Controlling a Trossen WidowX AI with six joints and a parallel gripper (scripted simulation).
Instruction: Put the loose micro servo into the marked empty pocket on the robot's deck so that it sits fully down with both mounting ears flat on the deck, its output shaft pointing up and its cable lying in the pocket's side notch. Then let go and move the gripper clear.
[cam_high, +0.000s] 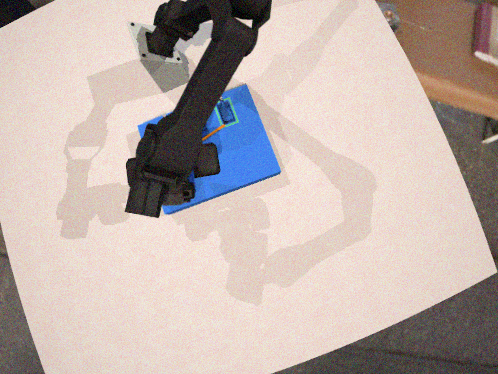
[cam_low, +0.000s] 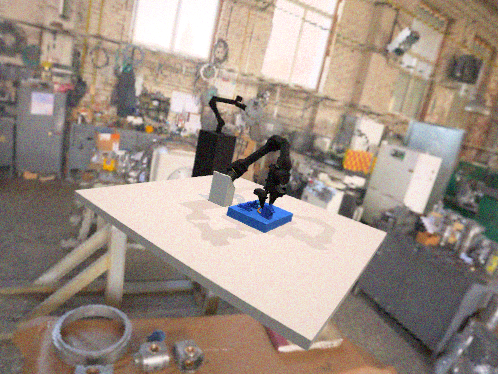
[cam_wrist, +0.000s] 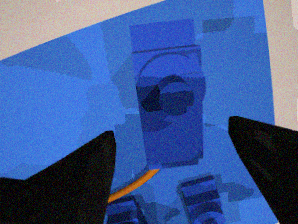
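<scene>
The blue deck (cam_high: 250, 155) (cam_low: 246, 219) (cam_wrist: 45, 120) lies on the table. The loose blue servo (cam_low: 267, 214) (cam_wrist: 175, 135) rests on it, its round top with the shaft facing the wrist camera; the arm hides it in the top view. Its orange cable (cam_high: 214, 132) (cam_wrist: 135, 188) curves away from one end. My gripper (cam_low: 266, 206) (cam_wrist: 171, 131) is open and empty, one finger on each side of the servo, with gaps on both sides. The fingertips are hidden in the top view. The green-outlined pocket (cam_high: 235, 110) is near a deck edge, outside the wrist view.
Two more blue servos (cam_wrist: 202, 197) (cam_wrist: 124, 210) sit in the deck beside the loose one, near the cable. An upright grey plate (cam_high: 167, 75) (cam_low: 220, 190) stands behind the deck at the arm's base. The pale table (cam_high: 300, 300) (cam_low: 200, 240) extends around the deck.
</scene>
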